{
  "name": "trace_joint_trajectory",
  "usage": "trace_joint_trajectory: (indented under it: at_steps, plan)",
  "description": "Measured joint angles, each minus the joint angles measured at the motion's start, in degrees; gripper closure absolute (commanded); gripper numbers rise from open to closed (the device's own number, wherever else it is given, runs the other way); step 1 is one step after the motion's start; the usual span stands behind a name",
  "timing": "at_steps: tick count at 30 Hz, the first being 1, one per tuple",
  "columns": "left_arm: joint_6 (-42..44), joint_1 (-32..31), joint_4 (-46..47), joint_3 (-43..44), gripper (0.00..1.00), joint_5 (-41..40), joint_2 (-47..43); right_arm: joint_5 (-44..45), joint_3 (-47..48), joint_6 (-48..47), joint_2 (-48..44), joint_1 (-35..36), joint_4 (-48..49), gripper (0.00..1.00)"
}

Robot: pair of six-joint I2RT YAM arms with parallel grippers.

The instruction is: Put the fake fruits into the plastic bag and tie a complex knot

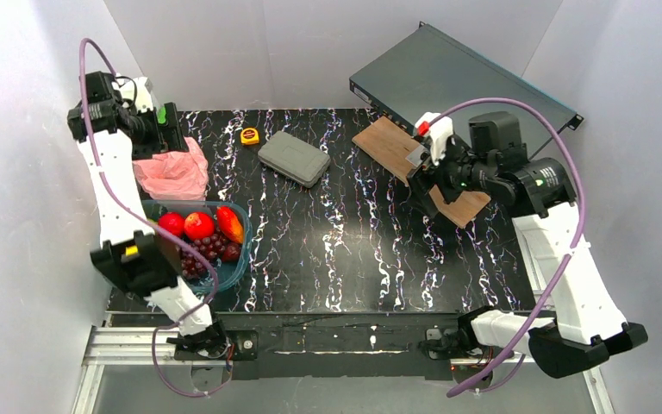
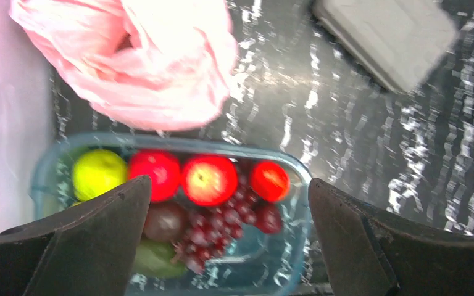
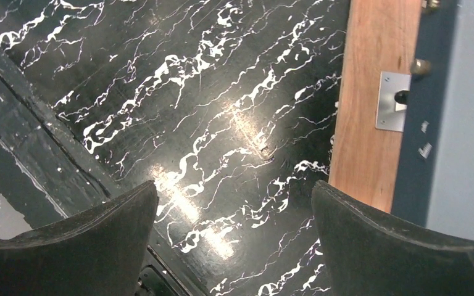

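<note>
The fruits (image 2: 208, 180) all sit in the blue tub (image 2: 265, 154), and the pink bag (image 2: 142, 68) lies crumpled on the desk (image 2: 345, 154) just behind it. The left gripper (image 2: 228, 203) hangs over the tub, jaws wide and empty; the right gripper (image 3: 234, 209) is wide too, well away. Spread the bag's mouth first (it looks collapsed), then lift one fruit at a time, pinching across its middle

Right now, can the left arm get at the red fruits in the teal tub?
Probably yes. The left gripper is open and aimed at the tub; the red fruits lie uncovered in it, and the pink bag sits beside the tub, not over it.
</note>
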Motion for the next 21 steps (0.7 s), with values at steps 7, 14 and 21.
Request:
trace_joint_trajectory:
  at_steps: [7, 14, 21]
  plan:
    - [4.9, 0.5, 4.2, 11.0, 0.01, -8.0, 20.3, 2.7, -2.4, -1.1, 1.5, 8.9, 1.9, 0.0]
    - [6.0, 0.5, 9.4, 15.2, 0.18, -14.8, 35.6, 3.5, -7.5, -1.0, 1.3, 14.1, 5.4, 0.0]
    - [5.7, 0.4, 10.4, 12.2, 0.93, -9.2, 40.8, 2.5, -18.4, -0.5, -6.4, 14.3, 14.8, 0.0]
